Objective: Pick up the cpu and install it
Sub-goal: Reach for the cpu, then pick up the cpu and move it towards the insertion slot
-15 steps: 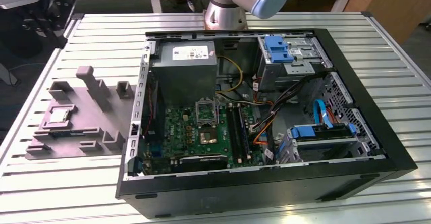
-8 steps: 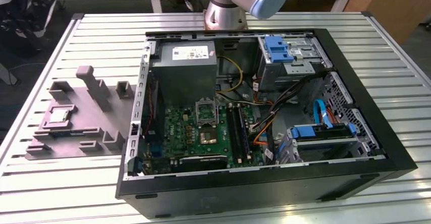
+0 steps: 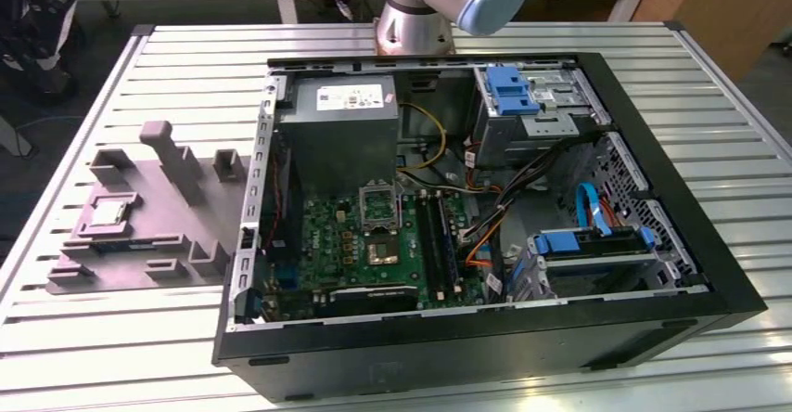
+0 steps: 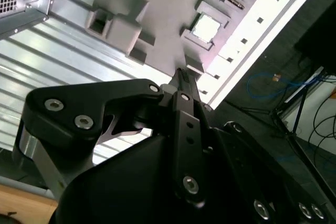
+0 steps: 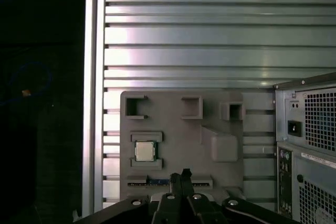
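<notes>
In both wrist views the gripper (image 5: 181, 176) (image 4: 181, 75) is seen with its black metal fingers (image 5: 175, 183) closed tip against tip, and nothing is held between them. The tips are pointed toward a matt grey moulded fixture (image 5: 178, 129), well apart from it.

The cpu (image 5: 145, 150), a thin square with a bright silvery top, is seated flat in a framed pocket of that fixture. In the second wrist view the cpu (image 4: 205, 27) is caught at a slant among raised blocks.

The exterior view gives the wider setting. The cpu (image 3: 109, 211) and fixture (image 3: 161, 254) lie on a ribbed aluminium table (image 3: 124, 356), just beside an open black computer case (image 3: 495, 347). The case's green motherboard (image 3: 371, 245) and hollow square socket frame (image 3: 377, 203) are exposed. In the first wrist view the case's perforated rear panel (image 5: 315, 119) is presented.
</notes>
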`<state>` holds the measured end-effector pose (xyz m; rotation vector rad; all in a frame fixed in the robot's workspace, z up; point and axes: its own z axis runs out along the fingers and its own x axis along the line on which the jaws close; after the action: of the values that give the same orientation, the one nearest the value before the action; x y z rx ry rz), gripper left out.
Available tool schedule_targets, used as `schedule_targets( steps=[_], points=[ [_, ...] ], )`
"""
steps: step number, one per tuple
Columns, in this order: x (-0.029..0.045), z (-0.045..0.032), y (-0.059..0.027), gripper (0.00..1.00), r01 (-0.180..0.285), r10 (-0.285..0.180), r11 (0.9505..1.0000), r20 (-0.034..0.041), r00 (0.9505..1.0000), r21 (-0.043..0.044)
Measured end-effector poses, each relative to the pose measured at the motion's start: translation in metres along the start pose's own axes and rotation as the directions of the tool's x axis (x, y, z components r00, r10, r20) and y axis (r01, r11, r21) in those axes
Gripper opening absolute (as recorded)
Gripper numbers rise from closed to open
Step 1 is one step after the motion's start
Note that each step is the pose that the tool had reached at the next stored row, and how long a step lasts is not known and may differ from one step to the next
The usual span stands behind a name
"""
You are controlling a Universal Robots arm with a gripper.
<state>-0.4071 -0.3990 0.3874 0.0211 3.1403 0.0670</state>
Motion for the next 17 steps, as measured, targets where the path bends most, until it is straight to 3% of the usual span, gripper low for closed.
schedule_targets(
  steps=[3, 12, 16, 17],
  points=[
    [0.0038, 0.0001, -0.0001, 0.11, 0.0, 0.0, 1.0, 0.0, 1.0, 0.0001],
    [0.0372, 0.0007, -0.0005, 0.11, 0.001, -0.001, 1.0, -0.0009, 1.0, 0.0001],
    [0.0401, 0.0009, -0.0006, 0.11, 0.001, -0.001, 1.0, -0.0015, 1.0, 0.0],
    [0.0402, 0.0009, -0.0006, 0.11, 0.001, -0.001, 1.0, -0.0046, 1.0, 0.0001]
  ],
)
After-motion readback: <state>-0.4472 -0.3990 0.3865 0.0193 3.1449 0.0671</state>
